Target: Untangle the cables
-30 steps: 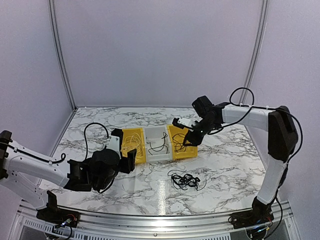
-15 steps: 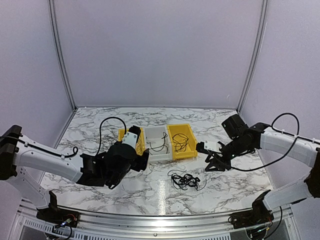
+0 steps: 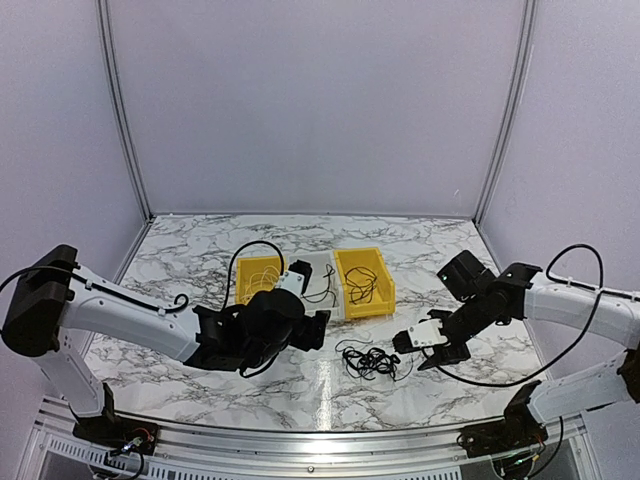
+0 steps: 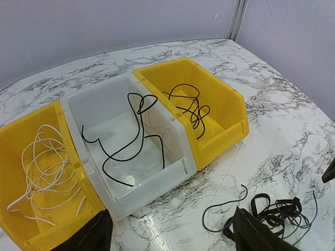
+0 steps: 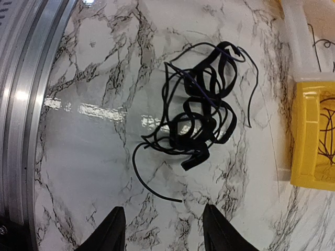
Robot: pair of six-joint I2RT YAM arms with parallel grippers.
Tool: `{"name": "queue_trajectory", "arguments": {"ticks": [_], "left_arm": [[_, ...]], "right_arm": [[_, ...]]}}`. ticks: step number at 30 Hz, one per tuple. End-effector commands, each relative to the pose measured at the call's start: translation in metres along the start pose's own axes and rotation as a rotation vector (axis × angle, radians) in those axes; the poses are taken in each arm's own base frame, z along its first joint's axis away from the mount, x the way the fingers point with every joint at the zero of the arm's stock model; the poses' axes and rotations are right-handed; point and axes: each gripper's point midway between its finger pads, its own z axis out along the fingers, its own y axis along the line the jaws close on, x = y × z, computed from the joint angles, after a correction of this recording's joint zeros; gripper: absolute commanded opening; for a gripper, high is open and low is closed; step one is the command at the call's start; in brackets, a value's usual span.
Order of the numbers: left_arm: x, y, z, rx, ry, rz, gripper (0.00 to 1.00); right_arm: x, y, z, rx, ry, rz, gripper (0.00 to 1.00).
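A tangle of thin black cables [image 3: 371,361] lies on the marble in front of the bins; it also fills the right wrist view [image 5: 199,141] and shows at the lower right of the left wrist view [image 4: 277,213]. One loose black end curls out towards my right gripper [image 5: 163,226], which hovers open and empty just right of the tangle [image 3: 417,351]. My left gripper [image 3: 316,329] is open and empty too, low in front of the bins [image 4: 172,238], left of the tangle. A pale cable [image 4: 44,167] and single black cables [image 4: 191,107] lie in the bins.
Three bins stand in a row behind the tangle: a left yellow bin [image 3: 246,282], a translucent white bin [image 3: 322,262] and a right yellow bin [image 3: 385,285]. The metal rail [image 5: 21,104] runs along the table's near edge. Walls close the back and sides.
My right arm swung from above the right yellow bin over to the right of the tangle, its jaws widening. The left arm moved right along the front of the bins and opened wider.
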Motion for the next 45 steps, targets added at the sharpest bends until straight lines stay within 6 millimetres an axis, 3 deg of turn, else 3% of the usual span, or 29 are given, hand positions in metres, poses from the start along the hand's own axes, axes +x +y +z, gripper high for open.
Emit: {"name": "queue_trajectory", "arguments": {"ticks": [1, 6, 11, 15, 18, 22, 26, 30, 37, 41, 45], "left_arm": [[-0.005, -0.006, -0.003, 0.019, 0.002, -0.078, 0.82], [-0.009, -0.007, -0.005, 0.022, 0.009, -0.091, 0.82], [-0.010, -0.007, -0.006, 0.021, 0.013, -0.088, 0.82], [-0.007, -0.009, -0.005, 0.032, 0.024, -0.061, 0.82], [-0.002, -0.016, -0.003, 0.065, 0.043, -0.008, 0.81], [0.000, -0.030, -0.010, 0.158, 0.062, 0.102, 0.78], [-0.006, -0.034, -0.039, 0.254, -0.002, 0.190, 0.77], [-0.021, -0.035, -0.072, 0.330, -0.084, 0.258, 0.70], [-0.060, -0.037, -0.118, 0.413, -0.246, 0.199, 0.69], [-0.081, -0.050, -0.124, 0.454, -0.340, 0.169, 0.70], [-0.086, -0.060, -0.102, 0.392, -0.362, 0.167, 0.70]], "right_arm": [[-0.009, 0.006, 0.014, -0.007, 0.041, -0.144, 0.51], [0.004, 0.013, 0.037, -0.033, 0.148, -0.211, 0.51], [0.014, 0.010, 0.046, -0.038, 0.204, -0.216, 0.47], [0.007, 0.007, 0.047, -0.032, 0.192, -0.206, 0.23], [-0.016, 0.000, 0.032, -0.011, 0.118, -0.194, 0.00], [-0.065, -0.011, -0.005, 0.013, -0.041, -0.184, 0.00], [-0.111, -0.019, -0.041, -0.001, -0.187, -0.160, 0.00], [-0.151, -0.033, -0.075, 0.013, -0.297, -0.149, 0.00], [-0.209, -0.062, -0.128, 0.068, -0.452, -0.130, 0.00], [-0.232, -0.077, -0.143, 0.075, -0.517, -0.103, 0.00], [-0.248, -0.082, -0.154, 0.058, -0.563, -0.099, 0.00]]}}
